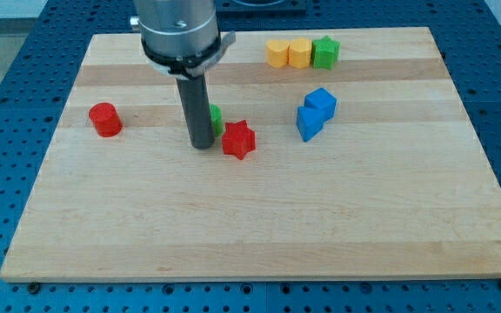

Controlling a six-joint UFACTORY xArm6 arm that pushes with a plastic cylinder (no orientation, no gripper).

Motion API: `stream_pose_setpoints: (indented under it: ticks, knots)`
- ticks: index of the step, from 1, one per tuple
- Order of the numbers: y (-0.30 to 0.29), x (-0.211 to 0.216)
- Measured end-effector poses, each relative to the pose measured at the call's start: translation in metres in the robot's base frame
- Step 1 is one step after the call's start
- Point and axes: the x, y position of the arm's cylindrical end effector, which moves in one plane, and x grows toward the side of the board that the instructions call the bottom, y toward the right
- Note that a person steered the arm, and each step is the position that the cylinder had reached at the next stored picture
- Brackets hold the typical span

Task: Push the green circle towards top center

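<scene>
The green circle point(216, 118) is mostly hidden behind my rod; only a green sliver shows at the rod's right side, left of centre on the wooden board point(259, 226). My tip point(202, 144) rests on the board just below and left of that green block, touching or nearly touching it. A red star point(239, 139) lies right beside the tip on its right.
A red cylinder point(105, 119) sits at the left. Two blue blocks point(316, 113) lie right of centre. Near the top edge stand two yellow blocks point(288, 53) and a green star point(325, 52) in a row.
</scene>
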Motion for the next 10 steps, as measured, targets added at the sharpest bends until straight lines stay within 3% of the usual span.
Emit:
stream_pose_setpoints:
  ticks: [3,10]
  knots:
    - [-0.003,-0.066]
    - [0.066,-0.1]
